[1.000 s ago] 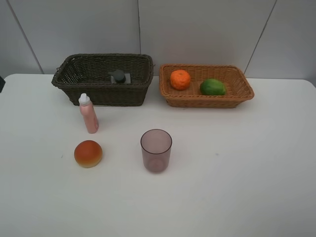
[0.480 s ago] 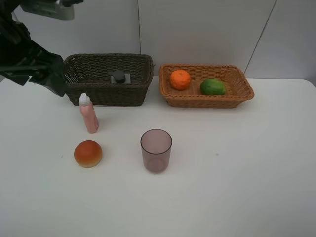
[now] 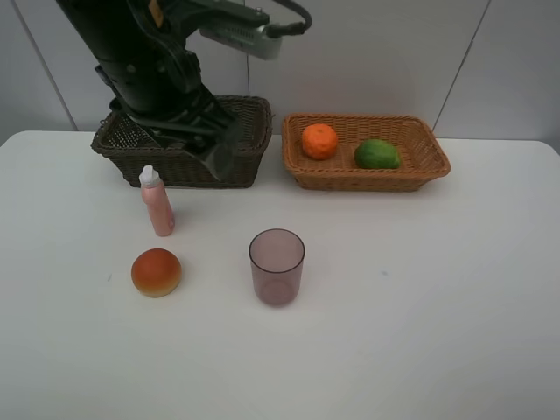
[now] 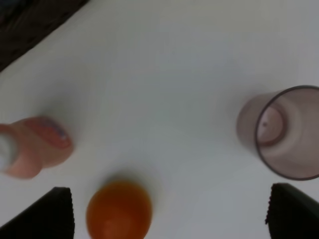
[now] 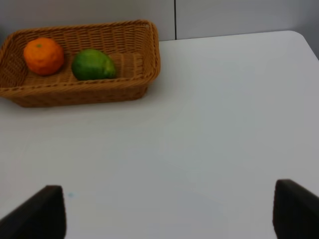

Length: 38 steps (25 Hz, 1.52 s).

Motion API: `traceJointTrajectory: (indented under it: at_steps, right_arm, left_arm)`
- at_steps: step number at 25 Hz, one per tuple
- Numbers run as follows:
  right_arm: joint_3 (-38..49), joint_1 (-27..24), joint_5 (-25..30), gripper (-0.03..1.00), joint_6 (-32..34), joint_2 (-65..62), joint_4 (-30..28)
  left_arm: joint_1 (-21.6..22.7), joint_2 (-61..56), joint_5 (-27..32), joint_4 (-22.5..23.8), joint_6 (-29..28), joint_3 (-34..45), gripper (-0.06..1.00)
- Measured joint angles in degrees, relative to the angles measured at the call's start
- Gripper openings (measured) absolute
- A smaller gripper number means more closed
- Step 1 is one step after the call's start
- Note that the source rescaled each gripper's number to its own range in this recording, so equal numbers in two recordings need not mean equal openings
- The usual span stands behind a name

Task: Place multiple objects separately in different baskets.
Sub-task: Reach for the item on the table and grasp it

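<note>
A pink bottle (image 3: 157, 203), a red-orange bun (image 3: 157, 272) and a translucent purple cup (image 3: 276, 266) stand on the white table. The orange (image 3: 319, 140) and the green lime (image 3: 377, 154) lie in the light tan basket (image 3: 424, 171). My black left arm (image 3: 162, 79) hangs high over the dark brown basket (image 3: 255, 131) and hides most of its inside. Its gripper (image 4: 169, 216) is open and empty, looking down on the bun (image 4: 118, 210), bottle (image 4: 35, 147) and cup (image 4: 289, 132). My right gripper (image 5: 167, 214) is open and empty over bare table, short of the tan basket (image 5: 149, 59).
A grey panelled wall rises right behind both baskets. The white table (image 3: 420, 306) stretches wide to the right and the front. My right arm is out of the exterior high view.
My left arm has swung in from the far left to above the dark basket, covering a small dark thing that showed inside it. None of the objects has moved.
</note>
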Motion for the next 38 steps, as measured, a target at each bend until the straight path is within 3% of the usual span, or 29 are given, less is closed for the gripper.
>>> traceJointTrajectory:
  at_steps: [11, 18, 38]
  right_arm:
    - [0.0, 0.0, 0.0, 0.84, 0.0, 0.0, 0.0]
    - [0.0, 0.0, 0.0, 0.84, 0.0, 0.0, -0.1]
    - [0.0, 0.0, 0.0, 0.84, 0.0, 0.0, -0.2]
  left_arm:
    - [-3.8, 13.0, 7.5, 0.2, 1.4, -9.4, 1.0]
    - [-6.3, 13.7, 7.5, -0.9, 1.4, -11.3, 1.0]
    - [-7.2, 19.6, 5.3, -0.4, 1.5, -11.3, 1.0]
